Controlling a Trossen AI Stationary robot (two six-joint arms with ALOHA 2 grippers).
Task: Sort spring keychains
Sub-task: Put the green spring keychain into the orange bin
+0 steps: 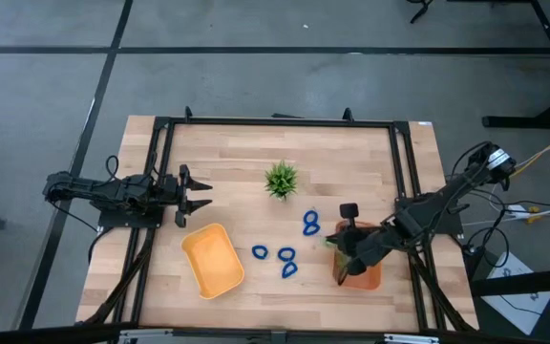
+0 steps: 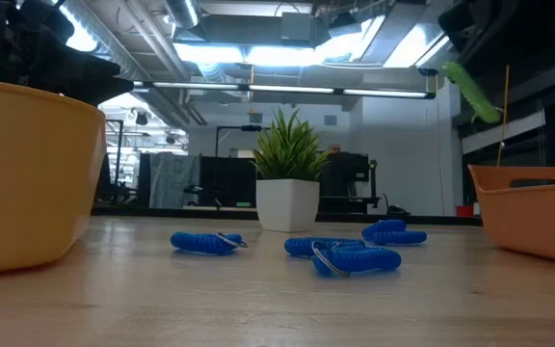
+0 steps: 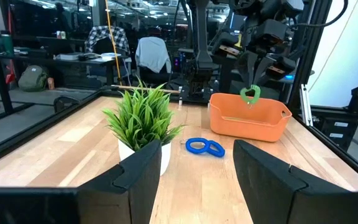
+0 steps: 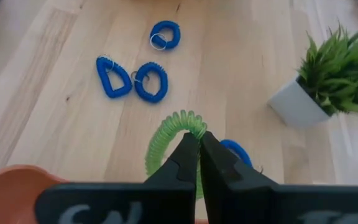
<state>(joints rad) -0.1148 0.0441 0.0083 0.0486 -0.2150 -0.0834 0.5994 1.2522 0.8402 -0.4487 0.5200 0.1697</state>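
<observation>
A light green spring keychain hangs from my right gripper, which is shut on it above the near-left rim of the orange tray. In the left wrist view the green keychain dangles over the orange tray. Several dark blue spring keychains lie flat on the wooden table between the two trays. My left gripper waits open at the table's left, pointing level toward the plant, with nothing between its fingers. My right gripper pinches the green keychain's coil at the top of its loop between the two fingertips. The fingers slant down from the table's right side. The loop hangs below them, lifted clear of the table and of the tray.
A yellow tray stands near the front edge, left of the blue keychains. A small green plant in a white pot stands at the table's middle. One blue keychain lies partly hidden below my right fingers. A dark frame runs around the table.
</observation>
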